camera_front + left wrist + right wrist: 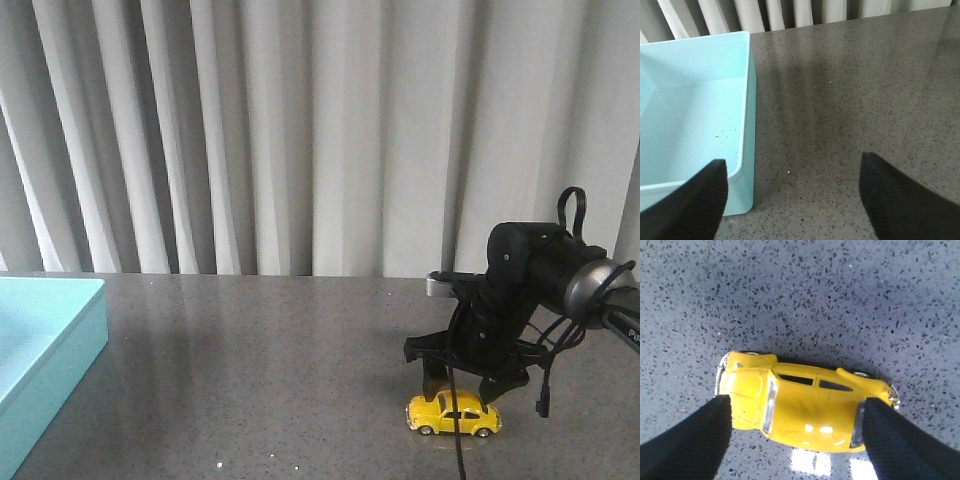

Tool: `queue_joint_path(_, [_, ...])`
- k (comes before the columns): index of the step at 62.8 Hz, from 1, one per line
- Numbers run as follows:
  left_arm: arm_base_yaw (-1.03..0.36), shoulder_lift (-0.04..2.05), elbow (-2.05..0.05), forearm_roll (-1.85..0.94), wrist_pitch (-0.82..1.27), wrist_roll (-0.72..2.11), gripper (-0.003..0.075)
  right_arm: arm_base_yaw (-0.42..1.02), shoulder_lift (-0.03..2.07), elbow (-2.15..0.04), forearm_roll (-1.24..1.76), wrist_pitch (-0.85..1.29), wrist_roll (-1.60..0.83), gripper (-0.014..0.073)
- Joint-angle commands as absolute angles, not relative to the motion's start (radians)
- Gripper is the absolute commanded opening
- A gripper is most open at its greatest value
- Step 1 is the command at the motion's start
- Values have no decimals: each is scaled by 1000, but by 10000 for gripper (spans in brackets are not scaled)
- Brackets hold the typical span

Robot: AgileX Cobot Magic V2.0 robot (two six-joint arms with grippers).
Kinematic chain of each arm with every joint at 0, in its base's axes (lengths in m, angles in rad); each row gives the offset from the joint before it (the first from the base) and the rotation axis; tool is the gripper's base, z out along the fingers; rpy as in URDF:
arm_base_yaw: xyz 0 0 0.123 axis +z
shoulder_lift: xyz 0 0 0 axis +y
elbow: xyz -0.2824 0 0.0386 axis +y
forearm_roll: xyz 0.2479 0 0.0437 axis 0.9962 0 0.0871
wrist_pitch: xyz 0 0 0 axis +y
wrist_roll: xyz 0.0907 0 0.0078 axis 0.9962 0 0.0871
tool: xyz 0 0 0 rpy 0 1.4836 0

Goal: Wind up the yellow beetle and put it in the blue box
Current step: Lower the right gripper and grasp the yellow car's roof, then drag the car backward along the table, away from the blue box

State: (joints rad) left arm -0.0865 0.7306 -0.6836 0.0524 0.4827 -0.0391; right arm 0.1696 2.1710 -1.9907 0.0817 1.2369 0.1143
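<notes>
Blue box sits at the far left of the surface, interior bare apart from a few dark specks. Left hand hovers just beside the box's right wall, fingers spread wide apart, nothing between them. Yellow beetle stands on its wheels at the right side of the surface, well apart from the box. Right hand is directly over it, pointing down; in the wrist view its two fingers are apart and bracket the car, one at the bonnet end, one at the tail, so the hand spans the car lengthwise. Contact cannot be confirmed. Judgement: step in hand is the grasp before winding. To do it well, lower until the pads meet the bumpers squarely, close gently, keep the wheels pressed to the surface so a backward drag loads the spring. Car's long axis runs left–right across the front view, parallel to the near edge; which end faces the box I cannot tell from that view.
</notes>
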Motion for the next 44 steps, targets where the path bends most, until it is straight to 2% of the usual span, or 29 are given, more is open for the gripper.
queue_joint_path(1, [-92, 731, -708, 47, 408, -50, 539, 165, 2113, -2021, 75, 1272, 121, 526])
queue_joint_path(44, [-92, 731, -708, 47, 408, -50, 539, 165, 2147, -2021, 78, 1286, 109, 526])
